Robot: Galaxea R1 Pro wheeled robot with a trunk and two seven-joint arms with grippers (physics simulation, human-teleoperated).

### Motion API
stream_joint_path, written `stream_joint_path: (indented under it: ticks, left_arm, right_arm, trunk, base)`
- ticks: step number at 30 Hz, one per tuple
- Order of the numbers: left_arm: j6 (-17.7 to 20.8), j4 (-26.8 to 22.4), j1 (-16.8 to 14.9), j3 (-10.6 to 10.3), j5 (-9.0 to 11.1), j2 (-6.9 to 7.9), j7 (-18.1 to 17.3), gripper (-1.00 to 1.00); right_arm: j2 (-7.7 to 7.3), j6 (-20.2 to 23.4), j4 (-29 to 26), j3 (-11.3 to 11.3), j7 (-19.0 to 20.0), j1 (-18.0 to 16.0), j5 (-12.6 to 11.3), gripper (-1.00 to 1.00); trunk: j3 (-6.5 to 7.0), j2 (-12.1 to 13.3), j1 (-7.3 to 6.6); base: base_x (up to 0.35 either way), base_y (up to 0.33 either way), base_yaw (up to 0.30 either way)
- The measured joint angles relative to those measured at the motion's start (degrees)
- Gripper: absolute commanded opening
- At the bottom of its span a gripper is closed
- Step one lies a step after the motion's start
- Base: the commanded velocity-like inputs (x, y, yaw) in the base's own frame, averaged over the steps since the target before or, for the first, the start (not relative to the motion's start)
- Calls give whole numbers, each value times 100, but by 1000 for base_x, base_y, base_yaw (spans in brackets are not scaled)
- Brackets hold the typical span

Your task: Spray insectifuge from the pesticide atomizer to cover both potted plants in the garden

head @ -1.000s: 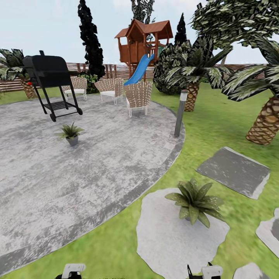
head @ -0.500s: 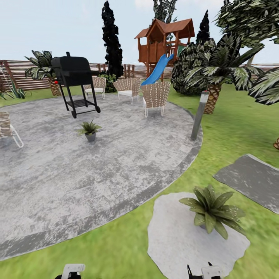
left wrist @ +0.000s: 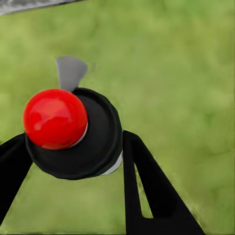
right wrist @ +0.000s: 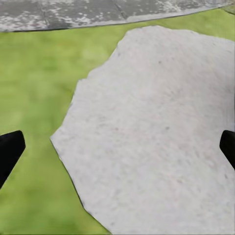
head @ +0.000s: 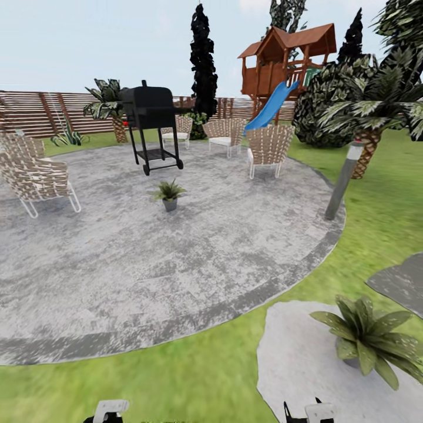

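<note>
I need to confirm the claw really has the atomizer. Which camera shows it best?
The left wrist view: the pesticide atomizer sits close up, red top toward the camera, between the left claw fingers. The head view catches just the gripper tips low down, not the atomizer.
</note>
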Motion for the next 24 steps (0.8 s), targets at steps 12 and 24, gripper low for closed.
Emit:
stream_joint_path:
  ticks: [12, 24]
  left_arm:
    - [0, 1, 0, 0, -3, 0, 0, -100]
    - [0, 1, 0, 1, -1, 8, 0, -100]
  right_arm:
    - [-12, -6, -9, 0, 0, 0, 0, 100]
    - [-5, -10, -7, -1, 0, 0, -1, 100]
  trunk:
    - [0, 0, 0]
    - [0, 0, -3]
  base:
    - [0, 306, 139]
    - [182, 272, 0]
